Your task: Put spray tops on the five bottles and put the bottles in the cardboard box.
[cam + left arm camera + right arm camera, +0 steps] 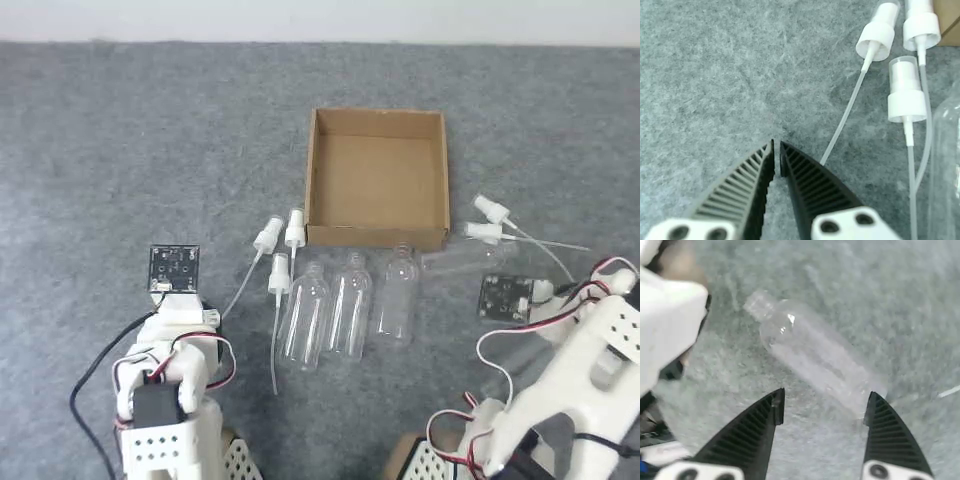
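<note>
The right jaws stand apart, aimed at a clear bottle [810,352] lying on the grey worktop [150,150] off the front right corner of the cardboard box [375,236]. The left jaws are together, holding nothing, near three spray tops [907,95] off the box's front left corner. It seems best to straddle the bottle's middle squarely and close gently, since thin plastic may slip or dent
</note>
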Controlling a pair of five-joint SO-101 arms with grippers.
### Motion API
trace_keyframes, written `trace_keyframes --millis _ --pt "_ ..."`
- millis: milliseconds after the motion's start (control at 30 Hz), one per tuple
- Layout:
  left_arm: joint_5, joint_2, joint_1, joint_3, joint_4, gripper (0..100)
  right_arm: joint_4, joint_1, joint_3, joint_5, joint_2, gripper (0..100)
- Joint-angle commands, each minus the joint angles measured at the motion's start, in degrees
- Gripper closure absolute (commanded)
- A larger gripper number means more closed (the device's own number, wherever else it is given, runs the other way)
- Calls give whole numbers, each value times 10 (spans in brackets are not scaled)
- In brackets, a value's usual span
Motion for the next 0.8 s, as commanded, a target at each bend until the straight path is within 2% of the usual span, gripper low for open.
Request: trace_keyframes --millis 0,133,467,633,700,767 --pt "-3 0 -1 -7 -17 987 -56 -11 25 30 -6 728" --pt "-3 0 -1 -7 -17 987 -116 -24 72 30 -6 667" --pt "-3 0 -1 -7 -17 987 -302 -9 209 26 -6 678" --pt "-3 0 -1 -7 -17 987 -345 24 243 22 -6 802" --pt "-3 0 -1 -7 -17 987 -349 40 243 -19 -6 859" --pt "-3 0 -1 -7 -17 987 -351 51 231 -94 -6 902"
